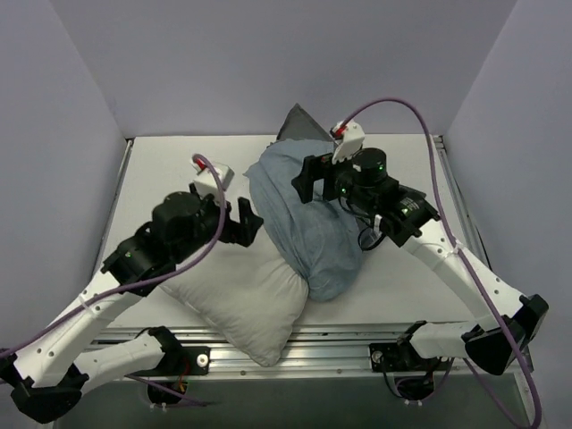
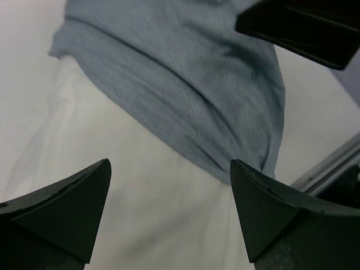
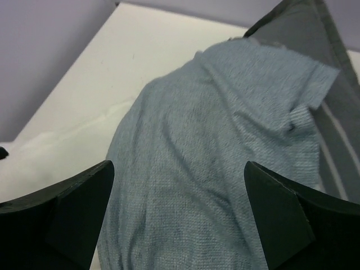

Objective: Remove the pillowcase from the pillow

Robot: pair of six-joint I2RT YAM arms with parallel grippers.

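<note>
left gripper point(image 2: 170, 169): your jaws are spread wide, with nothing between them.
under left gripper: the open edge of the pillowcase point(image 2: 185, 95) runs diagonally across the pillow point(image 2: 135, 197), blue-grey ahead of the fingers and bare white nearer them. Can't tell whether the tips touch.
right gripper point(image 3: 179, 169): your jaws are spread wide and empty too.
under right gripper: bunched blue-grey pillowcase fabric fills the gap between the fingers. The dark striped face shows only at a raised corner beyond and to the right.
pillowcase position: it lies between your two grippers, humped over the far end of the pillow.
pillow position: the near end is out of the cover, below and on the base side of the left gripper. One corner hangs past the near edge of the table point(image 1: 170, 165).
</note>
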